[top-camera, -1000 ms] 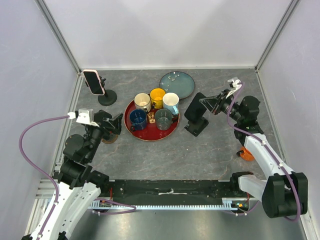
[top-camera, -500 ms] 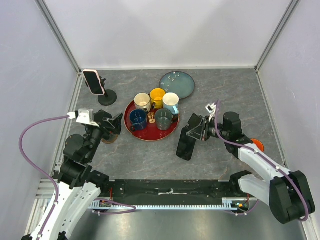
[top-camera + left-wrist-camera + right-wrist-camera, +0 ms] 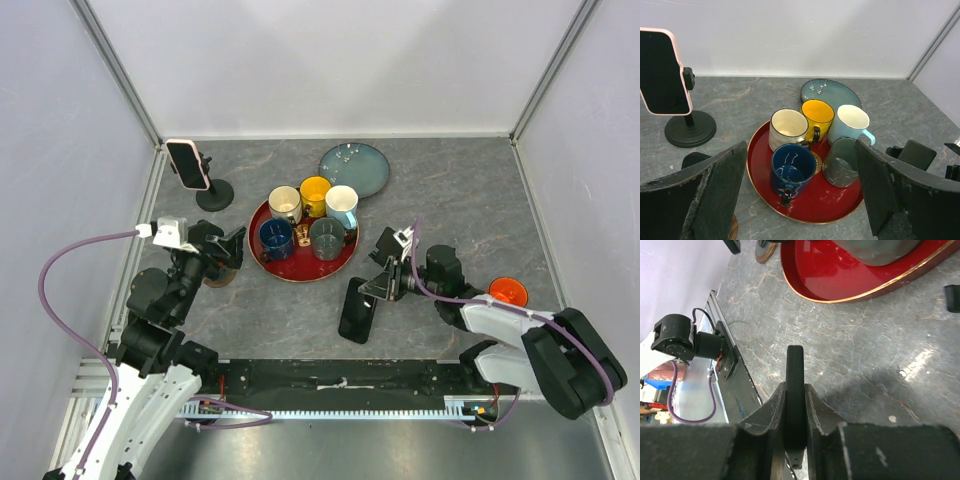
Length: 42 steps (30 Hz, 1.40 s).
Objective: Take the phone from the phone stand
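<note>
My right gripper [image 3: 379, 287] [image 3: 795, 396] is shut on a black phone [image 3: 357, 310], seen edge-on between the fingers in the right wrist view [image 3: 795, 375]. It holds the phone low over the table's front middle. The black phone stand [image 3: 384, 243] stands empty just behind it, also in the left wrist view [image 3: 913, 154]. A second phone with a pink case [image 3: 187, 163] [image 3: 662, 72] sits on a round-based stand [image 3: 214, 195] at the back left. My left gripper [image 3: 227, 250] [image 3: 800, 195] is open and empty left of the red tray.
A red tray [image 3: 345, 262] [image 3: 830, 205] holds several mugs at mid-table. A blue-green plate [image 3: 355, 168] lies behind it. An orange object [image 3: 510, 292] sits beside the right arm. A brown coaster [image 3: 222, 278] lies under the left gripper.
My right gripper has carried the black phone off its stand, forward and left, down to the table's front middle. The left arm has not moved.
</note>
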Available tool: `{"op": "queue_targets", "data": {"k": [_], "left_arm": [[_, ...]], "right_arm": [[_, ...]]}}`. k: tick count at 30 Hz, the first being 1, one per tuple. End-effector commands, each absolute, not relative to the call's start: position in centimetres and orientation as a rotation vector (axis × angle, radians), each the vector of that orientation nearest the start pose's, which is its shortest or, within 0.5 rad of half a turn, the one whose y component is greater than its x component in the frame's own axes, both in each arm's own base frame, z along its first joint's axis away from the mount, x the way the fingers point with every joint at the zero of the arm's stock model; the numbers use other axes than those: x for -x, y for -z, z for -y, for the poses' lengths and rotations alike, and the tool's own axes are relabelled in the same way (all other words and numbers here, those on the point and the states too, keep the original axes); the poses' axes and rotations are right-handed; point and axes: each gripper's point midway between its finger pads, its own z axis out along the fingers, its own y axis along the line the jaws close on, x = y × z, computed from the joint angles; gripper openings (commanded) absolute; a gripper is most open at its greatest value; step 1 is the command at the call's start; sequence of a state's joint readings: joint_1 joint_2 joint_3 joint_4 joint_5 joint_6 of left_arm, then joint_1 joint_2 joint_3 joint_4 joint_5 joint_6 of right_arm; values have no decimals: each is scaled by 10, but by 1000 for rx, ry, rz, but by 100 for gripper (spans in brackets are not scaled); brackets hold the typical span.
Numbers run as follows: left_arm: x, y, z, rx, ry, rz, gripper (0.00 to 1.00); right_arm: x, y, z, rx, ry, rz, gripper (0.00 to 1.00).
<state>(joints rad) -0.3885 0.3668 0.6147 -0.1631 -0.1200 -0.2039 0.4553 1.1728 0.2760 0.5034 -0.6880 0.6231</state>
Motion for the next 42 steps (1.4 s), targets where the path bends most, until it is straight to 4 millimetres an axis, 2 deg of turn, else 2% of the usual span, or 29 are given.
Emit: {"op": "queue_targets", "data": {"k": [1,6,7,8,10,11,14,22,26,30,34,42], "left_arm": [[-235,-312,84,-63,388,-1474,94],[-235,-313,84,-63,389,-1472,94],[-234,-313,84,-63,389,-1471,94],[-234,-314,84,-63,389,-1468,94],[-234,-313,84,-63,389,-1470,94],[-234,-314,84,-61,388,-1468,94],[-233,-314,84,-62,390,-1467,94],[-233,-315,83,-61,389,-1465,94],[-233,-314,83,-61,389,-1467,94],[-233,-315,84,-62,391,-1464,94],[-234,-314,84,-63,389,-1468,94],[-233,-315,83,-60,388,-1464,94]], "right_arm": [[-211,-136,-263,314,-1408,-1901,4],[-224,-123,-254,223,-1301,-1928,16],[-224,-114,-250,205,-1272,-1967,19],[-225,-113,-248,203,-1248,-1973,27],[-228,-102,-240,186,-1167,-2020,34],[-229,-103,-238,187,-1150,-2019,40],[-231,-97,-233,184,-1091,-2062,50],[-231,-80,-216,148,-951,-2170,66],[-238,-86,-205,122,-859,-2176,77],[-247,-87,-190,67,-740,-2193,79],[-257,-101,-189,57,-709,-2164,79],[-276,-86,-186,-36,-637,-2197,79]]}}
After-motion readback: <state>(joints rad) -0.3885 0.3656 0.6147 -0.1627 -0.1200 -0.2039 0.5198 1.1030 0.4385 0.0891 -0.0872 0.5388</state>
